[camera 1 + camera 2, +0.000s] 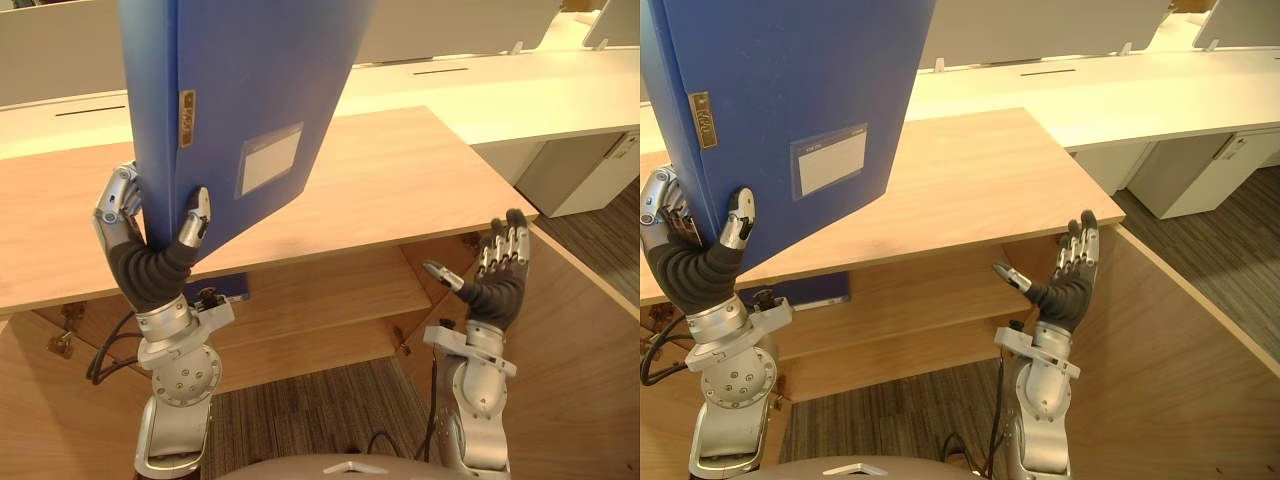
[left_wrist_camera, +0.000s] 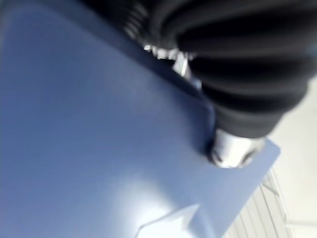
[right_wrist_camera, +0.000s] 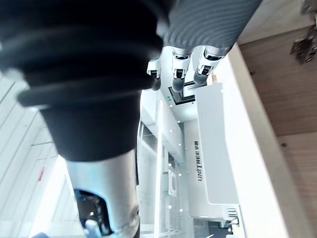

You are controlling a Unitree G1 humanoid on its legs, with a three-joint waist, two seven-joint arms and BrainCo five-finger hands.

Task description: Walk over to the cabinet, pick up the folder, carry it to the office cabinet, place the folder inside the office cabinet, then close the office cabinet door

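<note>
Blue folder (image 1: pixel 250 90) upright, L hand (image 1: pixel 140 255) clamped on its lower corner; R hand (image 1: pixel 500 275) fingers apart.

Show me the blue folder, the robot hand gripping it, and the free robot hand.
Blue plastic folder (image 1: pixel 260 80): left eye view, front cover above its label pocket.
Left robot hand (image 1: pixel 158 262): left eye view, dark ribbed cover beneath the thumb.
Right robot hand (image 1: pixel 1068 290): right eye view, dark palm.

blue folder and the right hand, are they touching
Apart. The left eye view shows the right hand open, with bare wooden cabinet top between it and the blue folder, which the left hand grips.
</note>
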